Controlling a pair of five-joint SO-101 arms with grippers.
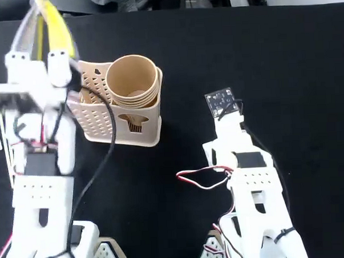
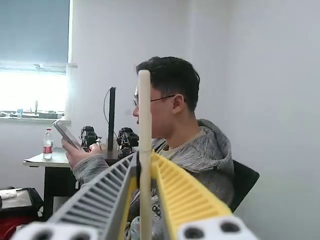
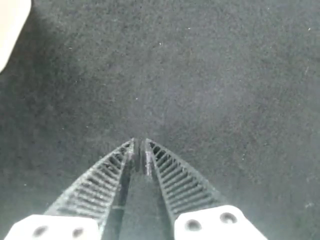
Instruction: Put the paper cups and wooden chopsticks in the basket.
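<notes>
The table point(image 1: 243, 51) is black, the basket point(image 1: 146, 133) is cream with rows of small holes, and the cups point(image 1: 132, 73) are plain tan. The left gripper point(image 2: 143, 156) is ribbed grey on one side and ribbed yellow on the other, and the chopstick point(image 2: 144, 110) is pale cream. The right gripper point(image 3: 139, 145) is ribbed black, and the arms point(image 1: 254, 188) are white with red, white and black wires point(image 1: 200, 182).

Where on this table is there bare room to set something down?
The black tablecloth is bare right of the beige perforated basket and beyond the white right arm. The left side is crowded: basket, left arm, loose wooden chopsticks.
</notes>
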